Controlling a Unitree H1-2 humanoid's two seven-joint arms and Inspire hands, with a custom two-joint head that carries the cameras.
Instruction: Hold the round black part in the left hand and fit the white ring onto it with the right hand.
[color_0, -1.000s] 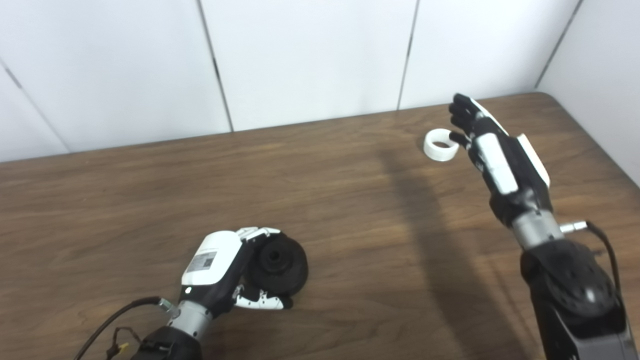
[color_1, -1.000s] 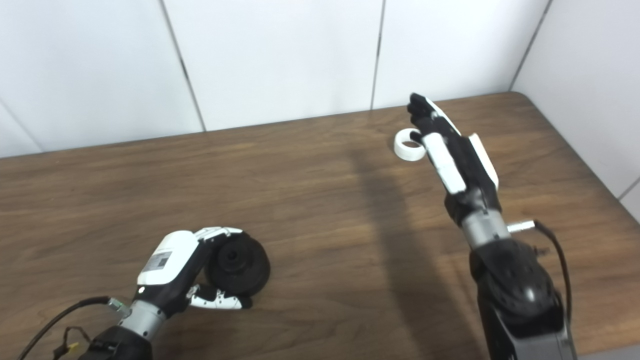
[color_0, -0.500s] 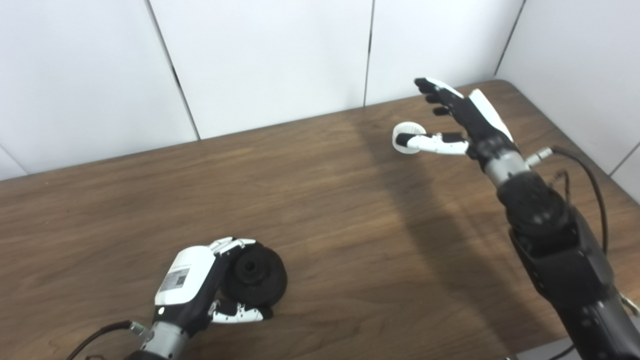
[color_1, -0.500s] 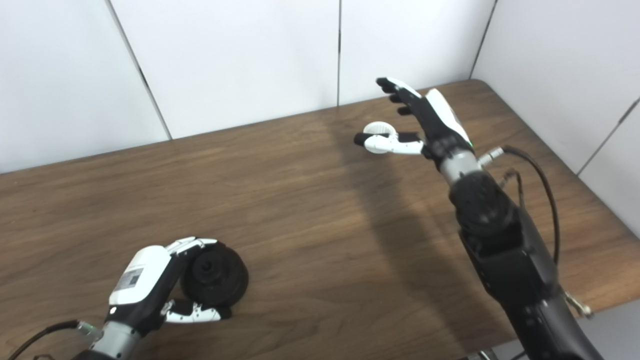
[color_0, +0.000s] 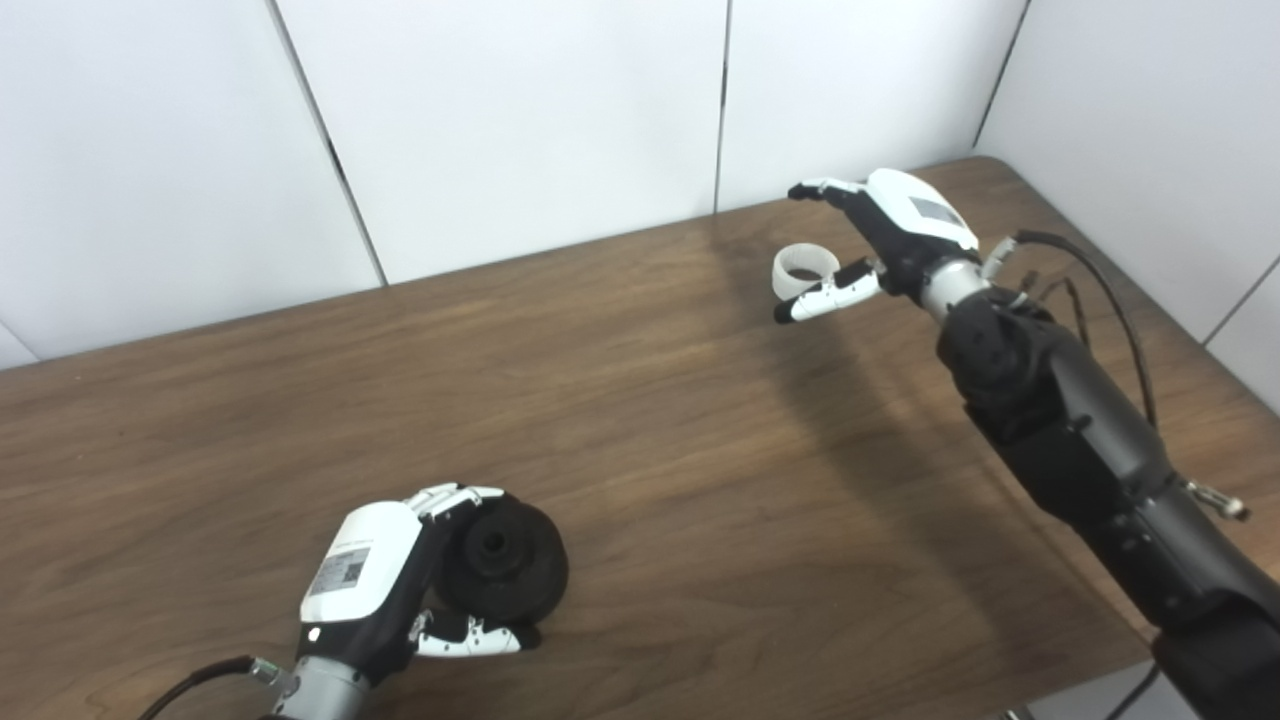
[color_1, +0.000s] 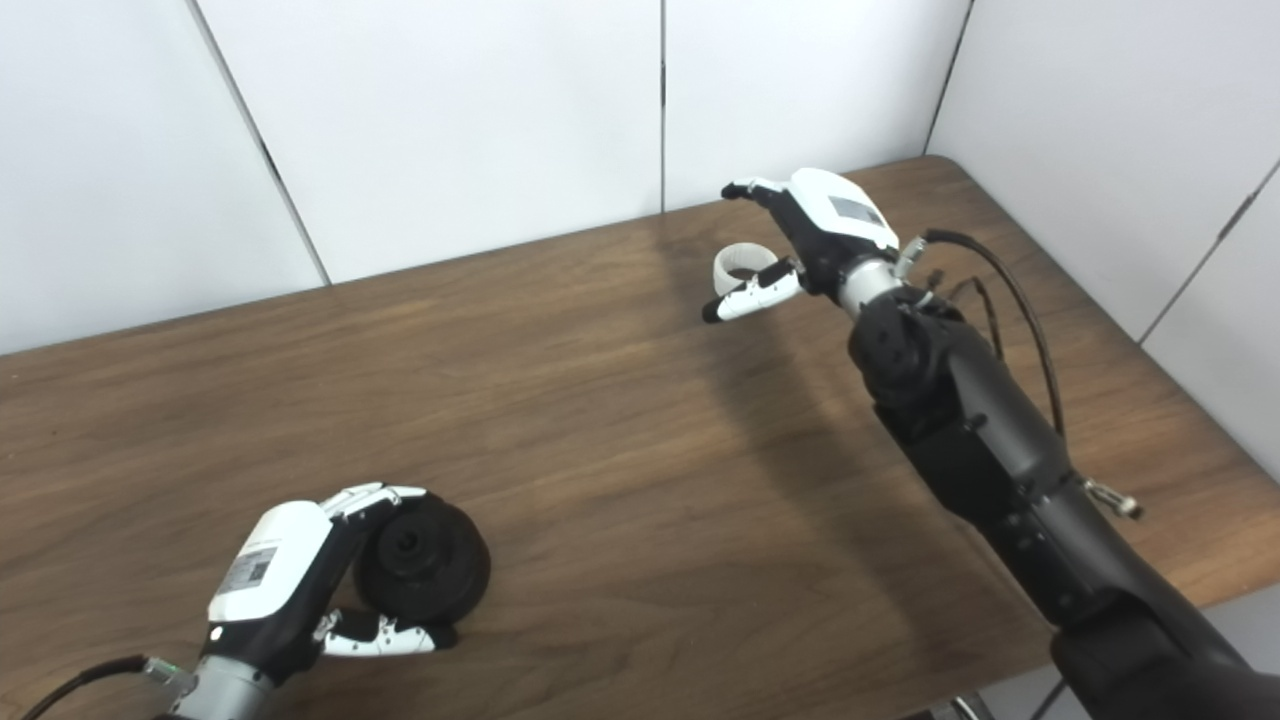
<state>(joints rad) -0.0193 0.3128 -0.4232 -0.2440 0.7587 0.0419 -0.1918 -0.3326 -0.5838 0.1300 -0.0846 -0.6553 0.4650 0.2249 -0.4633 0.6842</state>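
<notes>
The round black part (color_0: 503, 573) rests on the wooden table (color_0: 640, 400) near the front left. My left hand (color_0: 372, 580) is shut on it, with fingers curled over its top and the thumb under its front edge. The white ring (color_0: 804, 268) lies flat on the table at the back right. Palm down, my right hand (color_0: 893, 232) hovers open beside and over the ring. Its fingers (color_0: 822, 187) reach behind the ring and its thumb (color_0: 826, 297) stretches out in front of it. Whether either one touches the ring I cannot tell.
White wall panels (color_0: 520, 120) close off the table's back edge and a side wall (color_0: 1150, 130) stands at the right. The table's rounded back right corner (color_0: 1000, 165) lies just behind my right hand. A black cable (color_0: 1095, 290) loops off the right forearm.
The camera has shifted. My right hand turned from edge-on to palm down over the ring, its thumb now in front of it. The left hand keeps its hold on the black part.
</notes>
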